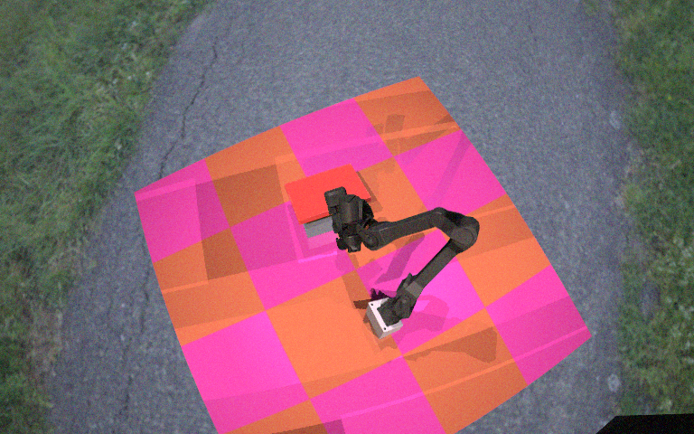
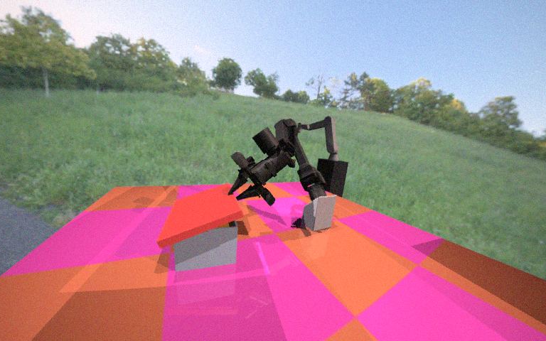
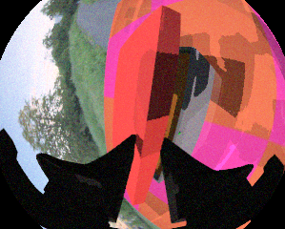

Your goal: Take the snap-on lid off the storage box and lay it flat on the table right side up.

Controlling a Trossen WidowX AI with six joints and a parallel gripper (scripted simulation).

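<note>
The red lid (image 1: 321,191) (image 2: 202,211) (image 3: 125,95) is tilted over the grey storage box (image 1: 318,227) (image 2: 206,251) (image 3: 204,102). Its edge on the arm's side is raised, with a dark gap above the box rim; its far side is low, at the box's far rim. My gripper (image 2: 233,195) (image 3: 148,140) is shut on the raised edge, one finger on the lid's top and one underneath. The box stands upright on the table. The arm hides part of the lid and box in the top view.
The checkered pink and orange table (image 1: 307,333) (image 2: 318,270) carries the arm's pale base block (image 1: 383,325) (image 2: 324,213), off to the side of the box. A black block with a thin jointed post (image 2: 330,137) stands behind the arm in the exterior view. Dark shadows cross the table.
</note>
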